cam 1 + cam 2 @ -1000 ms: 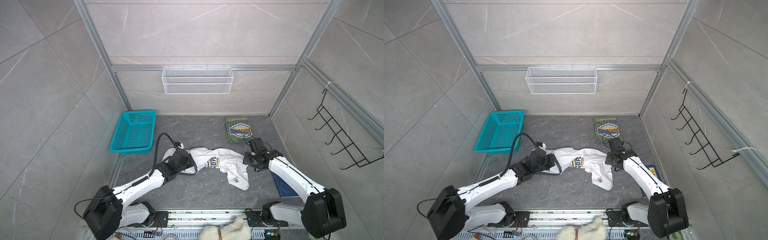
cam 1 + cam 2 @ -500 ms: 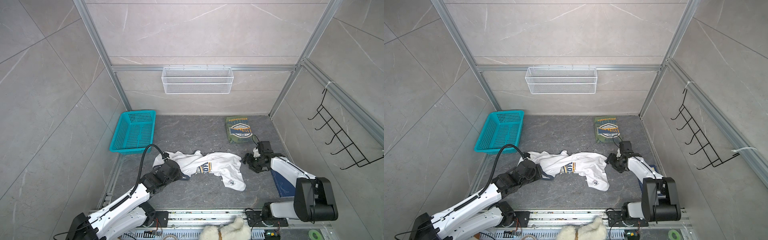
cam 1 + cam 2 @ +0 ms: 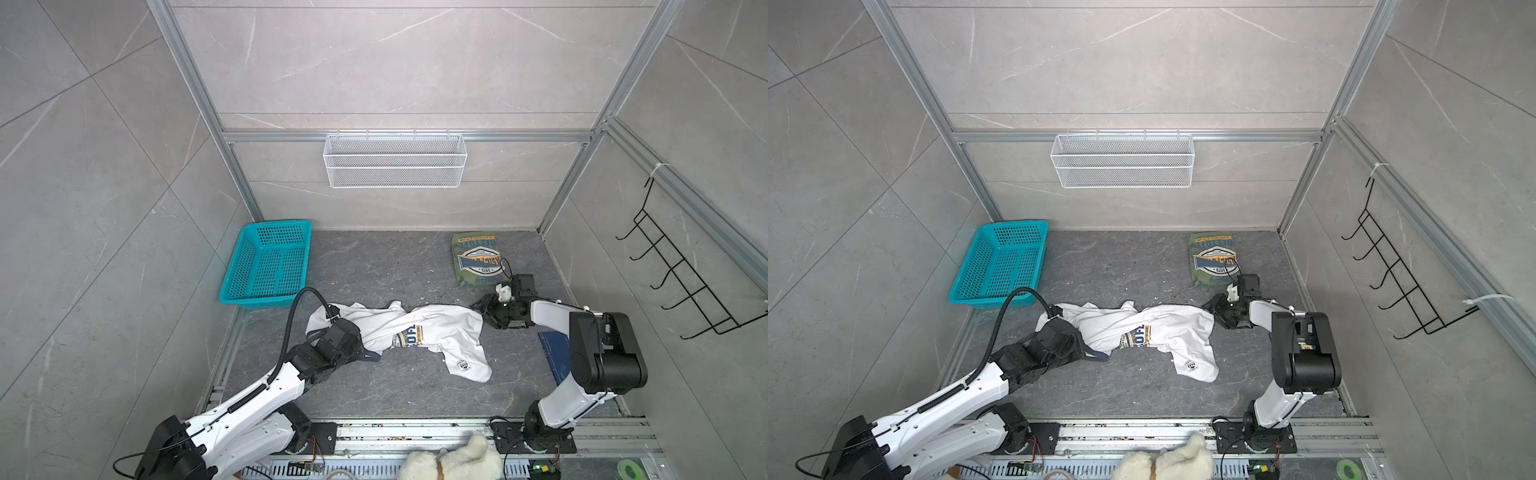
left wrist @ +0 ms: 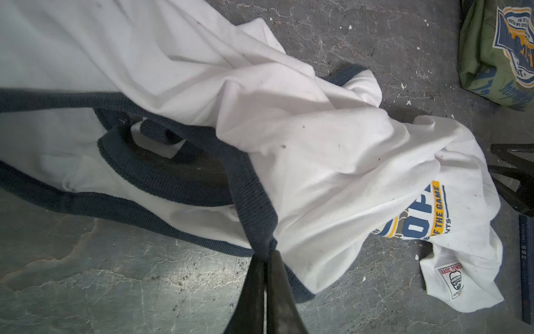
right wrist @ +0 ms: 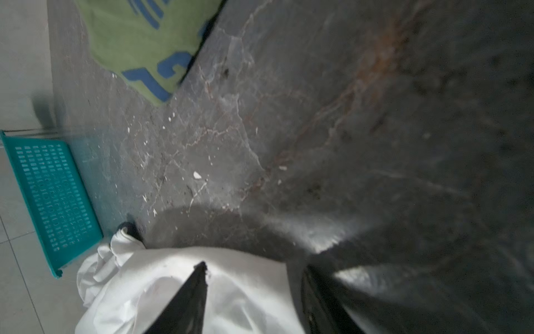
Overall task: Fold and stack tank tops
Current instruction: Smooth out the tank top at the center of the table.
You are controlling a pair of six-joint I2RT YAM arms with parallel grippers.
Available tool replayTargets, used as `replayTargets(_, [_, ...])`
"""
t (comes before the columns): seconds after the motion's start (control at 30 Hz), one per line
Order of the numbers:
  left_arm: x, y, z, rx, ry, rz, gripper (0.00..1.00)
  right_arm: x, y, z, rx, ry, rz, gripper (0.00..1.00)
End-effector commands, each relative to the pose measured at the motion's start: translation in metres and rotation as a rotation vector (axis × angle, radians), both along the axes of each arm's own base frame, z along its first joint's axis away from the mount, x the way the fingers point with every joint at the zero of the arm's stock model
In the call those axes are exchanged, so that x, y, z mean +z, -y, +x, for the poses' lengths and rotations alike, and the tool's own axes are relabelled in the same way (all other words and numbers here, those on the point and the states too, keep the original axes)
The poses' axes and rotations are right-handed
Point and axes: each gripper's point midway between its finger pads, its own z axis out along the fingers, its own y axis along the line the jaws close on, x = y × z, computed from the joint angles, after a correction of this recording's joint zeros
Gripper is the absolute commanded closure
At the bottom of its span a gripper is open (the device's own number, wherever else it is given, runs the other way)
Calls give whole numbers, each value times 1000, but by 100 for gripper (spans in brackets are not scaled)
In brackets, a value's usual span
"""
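The white tank top point(image 3: 419, 328) lies crumpled, stretched left to right across the middle of the grey marbled tabletop point(image 3: 374, 270), with its badge print partly showing. At its left end the left gripper point(image 4: 264, 256) has its fingers pressed together, pinching a strap of the navy trim point(image 4: 251, 202). At its right end the right gripper point(image 5: 254, 269) sits low with its fingers point(image 5: 193, 295) spread. One finger lies over the white hem, and the cloth's edge sits between them unclamped. The olive green tank top point(image 3: 478, 259) rests folded, print up, at the far right, just beyond the right gripper. A teal basket point(image 3: 266, 266) stands at the far left.
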Motion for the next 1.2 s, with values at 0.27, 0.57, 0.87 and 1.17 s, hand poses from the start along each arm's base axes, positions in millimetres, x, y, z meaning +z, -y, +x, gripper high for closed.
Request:
replayTargets(0.27, [51,11,25,-34,97,5,100,51,-8,5,41,73,19,94])
replayTargets(0.57, [188,-5,77,-55,285,44,100,230,20,17,-26,388,-166,99])
replayTargets(0.87, [292,-18,72,-78,492,-34,100,329,22,-14,-35,569,-188,100])
replayTargets(1.17, [135,3,19,-178,165,-191,100,142,22,-118,-9,187,-192,94])
